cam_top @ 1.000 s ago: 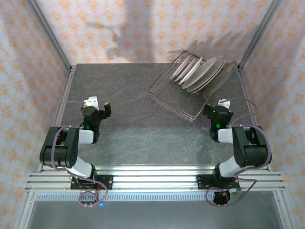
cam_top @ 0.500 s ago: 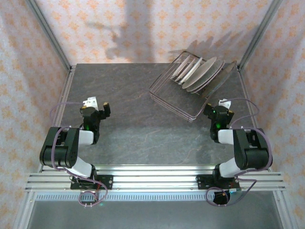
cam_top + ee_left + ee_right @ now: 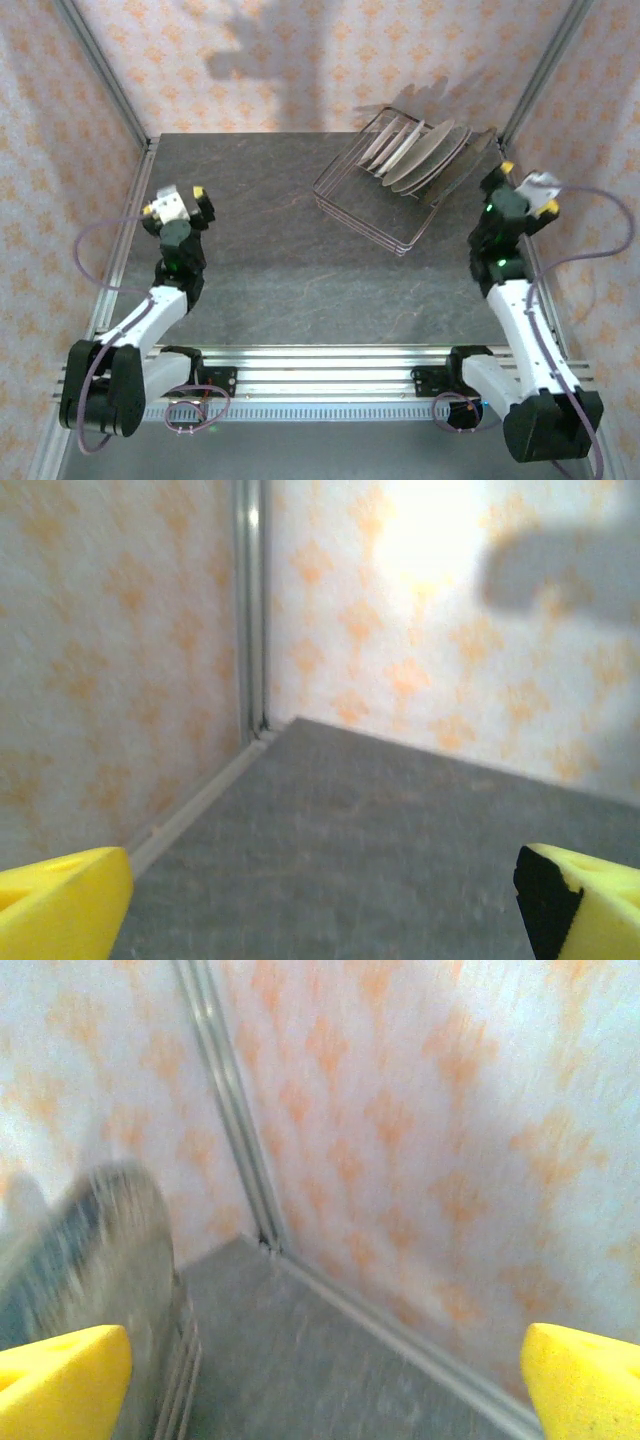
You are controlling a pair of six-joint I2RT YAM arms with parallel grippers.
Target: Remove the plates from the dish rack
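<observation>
The wire dish rack (image 3: 368,200) sits at the back right of the table. Several plates (image 3: 425,155) stand on edge in its far end, leaning right. My right gripper (image 3: 527,187) hovers just right of the rack, open, with nothing between its yellow fingertips (image 3: 507,167). In the right wrist view the right gripper (image 3: 325,1390) is open; a blurred grey plate (image 3: 95,1250) and the rack's wires (image 3: 180,1385) lie at the left. My left gripper (image 3: 176,199) is open near the left edge, far from the rack. The left gripper (image 3: 320,910) faces bare table.
Patterned walls enclose the grey table (image 3: 270,270) on three sides, with metal corner posts (image 3: 100,65) at the back. A metal rail (image 3: 400,1335) runs along the right wall close to my right gripper. Cables (image 3: 590,245) loop off both arms.
Both arms have unfolded and risen. The left gripper swung out toward the left wall; the right gripper moved back and right, alongside the rack. Both stayed open.
</observation>
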